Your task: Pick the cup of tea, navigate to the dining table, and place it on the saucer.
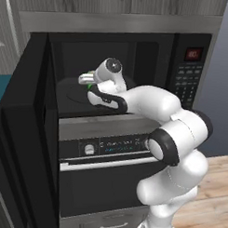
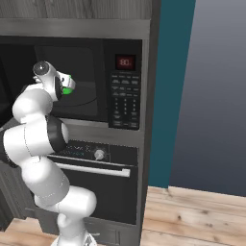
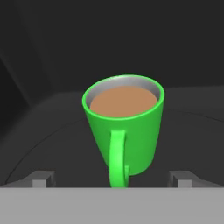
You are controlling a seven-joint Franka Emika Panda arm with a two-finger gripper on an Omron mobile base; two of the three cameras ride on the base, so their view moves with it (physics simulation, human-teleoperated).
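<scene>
Cup point(image 3: 124, 127) standing upright on the dark round turntable point(image 1: 72, 93) inside the open microwave point(image 2: 126, 86) — bright green, full of brown tea nearly to the rim, nothing spilled around it. Straight ahead of the tool point(image 3: 112, 178) in the hand view, centred between the two fingertips point(image 3: 41, 178), one low on either side and both clear of the cup wall. Tool spread wide, gripping nothing. Handle turned toward the camera, so facing the tool head-on; long axis of the cup vertical, tilted only by the slant of the view.

From the base views, arm bent up and reaching into the microwave cavity above the oven point(image 1: 104, 180), tool point(image 1: 87, 79) level with the turntable, a sliver of green showing just by the wrist point(image 2: 68, 89). Microwave door point(image 1: 22, 131) swung open at the left, close beside the arm.

Judgement: still the picking step, with the drive to the table and the saucer yet to come. Coming move likely a short push forward until the fingers flank the cup body, then a squeeze. Risks — the handle sitting in the approach line and catching the palm, and a full cup slopping if lifted at a tilt or knocked against the cavity's lip on the way out
</scene>
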